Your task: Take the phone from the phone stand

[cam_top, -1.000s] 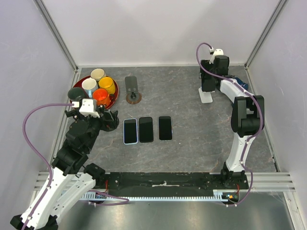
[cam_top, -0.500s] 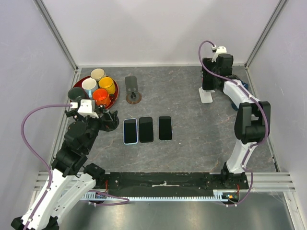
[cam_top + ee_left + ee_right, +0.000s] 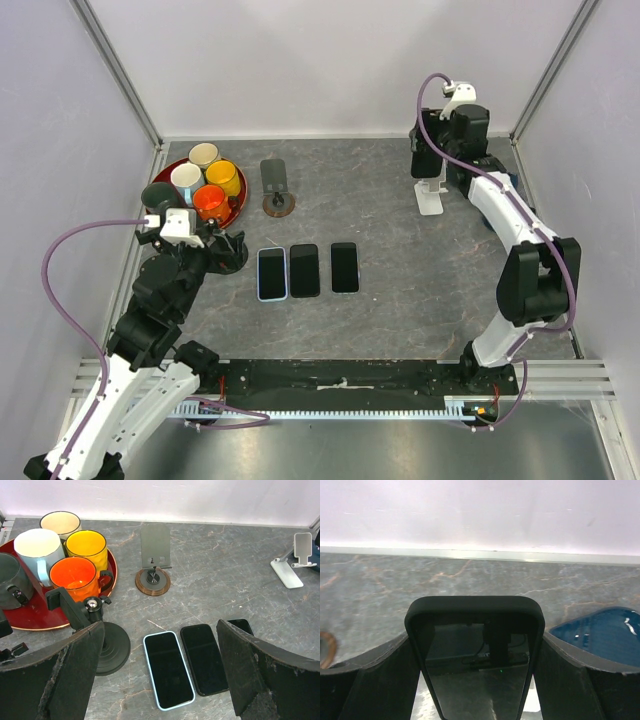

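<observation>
Phone (image 3: 476, 660) in the grasp of the right gripper (image 3: 476, 642), its fingers (image 3: 380, 680) pressed against both long edges, screen facing the wrist camera. Seen from above, it hangs at the far right of the table (image 3: 390, 230), just over the white phone stand (image 3: 431, 198) and apart from the stand's plate. The left gripper (image 3: 161, 630) hovers with jaws spread wide and holding nothing, near three other phones (image 3: 304, 270) lying flat in a row.

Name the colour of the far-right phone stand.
White; the phone stand shows best in the left wrist view.
</observation>
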`<state>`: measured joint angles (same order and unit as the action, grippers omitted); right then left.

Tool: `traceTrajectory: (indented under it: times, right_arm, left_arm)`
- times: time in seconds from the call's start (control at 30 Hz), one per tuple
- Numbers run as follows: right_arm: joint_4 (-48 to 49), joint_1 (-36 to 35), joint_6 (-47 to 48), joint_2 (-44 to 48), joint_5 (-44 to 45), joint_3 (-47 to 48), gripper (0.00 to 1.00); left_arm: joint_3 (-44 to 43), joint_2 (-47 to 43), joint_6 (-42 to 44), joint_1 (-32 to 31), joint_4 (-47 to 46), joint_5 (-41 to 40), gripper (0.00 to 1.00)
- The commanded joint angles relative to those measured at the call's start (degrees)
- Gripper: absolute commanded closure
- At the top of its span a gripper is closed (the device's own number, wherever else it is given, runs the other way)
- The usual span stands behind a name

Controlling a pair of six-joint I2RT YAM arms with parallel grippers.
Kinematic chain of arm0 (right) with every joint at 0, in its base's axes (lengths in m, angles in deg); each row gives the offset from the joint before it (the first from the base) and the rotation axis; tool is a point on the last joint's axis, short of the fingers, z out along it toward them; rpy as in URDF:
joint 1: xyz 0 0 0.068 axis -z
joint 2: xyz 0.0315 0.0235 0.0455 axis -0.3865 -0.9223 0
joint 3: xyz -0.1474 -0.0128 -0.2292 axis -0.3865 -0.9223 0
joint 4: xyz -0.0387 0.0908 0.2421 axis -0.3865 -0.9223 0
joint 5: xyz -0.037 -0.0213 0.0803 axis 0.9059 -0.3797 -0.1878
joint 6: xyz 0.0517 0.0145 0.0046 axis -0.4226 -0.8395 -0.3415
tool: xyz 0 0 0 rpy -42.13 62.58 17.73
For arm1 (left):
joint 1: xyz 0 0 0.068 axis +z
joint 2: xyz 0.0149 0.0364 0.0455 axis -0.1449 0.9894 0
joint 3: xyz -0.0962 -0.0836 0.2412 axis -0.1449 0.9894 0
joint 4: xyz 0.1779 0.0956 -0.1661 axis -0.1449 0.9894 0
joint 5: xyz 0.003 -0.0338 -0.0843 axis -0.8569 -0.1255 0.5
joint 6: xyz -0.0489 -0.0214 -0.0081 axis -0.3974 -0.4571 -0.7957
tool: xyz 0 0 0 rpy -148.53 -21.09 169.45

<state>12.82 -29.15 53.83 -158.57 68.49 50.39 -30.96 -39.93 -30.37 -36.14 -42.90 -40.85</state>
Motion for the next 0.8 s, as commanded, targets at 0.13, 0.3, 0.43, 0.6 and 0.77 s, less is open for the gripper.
traceTrajectory:
  times: [0.13, 0.3, 0.43, 0.6, 0.77]
  right_arm:
    - [-11.9, -6.4, -6.9, 5.4, -1.4, 1.8, 0.47]
    - [-20.0, -11.2, -9.3, 4.4, -1.3, 1.6, 0.47]
    - [-23.8, -15.5, -11.8, 4.2, 0.8, -1.9, 0.47]
    - [-23.7, -19.0, -16.4, 3.7, 4.9, -8.8, 0.46]
    - [-22.6, -20.9, -18.5, 1.7, 6.9, -13.2, 0.44]
  left_arm:
    - [0.3, 0.3, -2.2, 0.4, -1.4, 1.5, 0.01]
    - [0.4, 0.4, -2.4, 0.5, -1.2, 1.2, 0.01]
    - [0.6, -0.2, -2.6, 0.5, -1.2, 0.5, 0.01]
    - [0.9, -0.3, -2.8, 0.5, -1.2, 0.4, 0.01]
    - [1.0, 0.0, -2.9, 0.5, -1.2, 0.4, 0.02]
